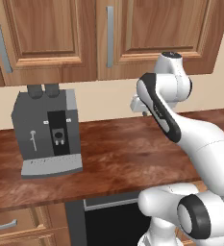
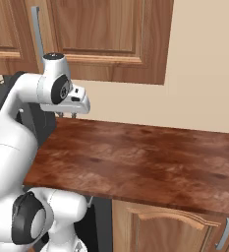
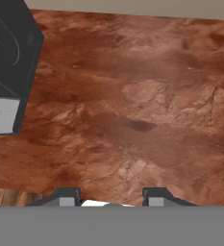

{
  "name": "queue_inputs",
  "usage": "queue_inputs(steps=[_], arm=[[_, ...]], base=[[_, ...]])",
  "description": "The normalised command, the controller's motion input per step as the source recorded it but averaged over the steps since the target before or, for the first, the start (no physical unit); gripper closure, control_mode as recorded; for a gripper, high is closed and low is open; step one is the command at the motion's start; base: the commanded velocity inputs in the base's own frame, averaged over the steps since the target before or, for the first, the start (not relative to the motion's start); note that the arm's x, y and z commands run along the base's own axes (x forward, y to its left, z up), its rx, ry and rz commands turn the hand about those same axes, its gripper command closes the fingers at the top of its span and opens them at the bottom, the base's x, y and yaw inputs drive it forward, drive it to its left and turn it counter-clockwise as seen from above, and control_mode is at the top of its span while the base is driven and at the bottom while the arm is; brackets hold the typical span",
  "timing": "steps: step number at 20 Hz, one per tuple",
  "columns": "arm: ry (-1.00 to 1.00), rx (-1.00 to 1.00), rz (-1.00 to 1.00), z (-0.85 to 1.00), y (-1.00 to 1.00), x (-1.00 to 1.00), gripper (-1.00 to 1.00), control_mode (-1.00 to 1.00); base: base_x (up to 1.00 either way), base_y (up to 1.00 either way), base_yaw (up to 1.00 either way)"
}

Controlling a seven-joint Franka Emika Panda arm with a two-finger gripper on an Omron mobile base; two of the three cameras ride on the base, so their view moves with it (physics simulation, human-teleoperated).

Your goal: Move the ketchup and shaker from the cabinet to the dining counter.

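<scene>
The cabinet (image 1: 46, 33) hangs over the wall counter with its panelled doors closed, and a silver bar handle (image 1: 110, 36) stands between two doors. It also appears at top left in the right base view, cabinet (image 2: 101, 29). The ketchup and the shaker are hidden. The dining counter is out of view. My gripper (image 2: 68, 115) points down, high above the wall counter's reddish-brown top (image 2: 135, 157). In the hand view my gripper (image 3: 111, 199) has its two tips apart with nothing between them, so it is open.
A dark grey coffee machine (image 1: 48, 132) stands on the wall counter to the left of the arm; its corner coffee machine (image 3: 7, 62) is close to the hand. Below the counter are a dark appliance front (image 1: 108, 221) and wooden drawers (image 1: 12, 223).
</scene>
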Motion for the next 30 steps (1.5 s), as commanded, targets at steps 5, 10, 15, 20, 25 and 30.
queue_inputs(steps=[5,10,15,20,25,30], arm=[[-0.04,0.02,0.00,-0.02,0.00,-0.12,-1.00,-1.00],[-0.36,0.00,-0.06,0.04,0.18,-0.25,-1.00,-1.00],[-0.24,0.00,-0.22,0.26,0.28,-0.11,-1.00,-1.00],[-0.08,0.04,-0.23,0.37,0.24,-0.07,-1.00,-1.00],[0.00,0.11,-0.15,0.40,0.18,-0.07,-1.00,-1.00],[0.00,0.02,-0.03,0.43,0.21,-0.02,-1.00,-1.00]], base=[[0.00,0.00,0.00],[0.00,0.00,0.00],[0.00,0.00,0.00],[0.00,0.00,0.00],[0.00,0.00,0.00],[0.00,0.00,0.00]])
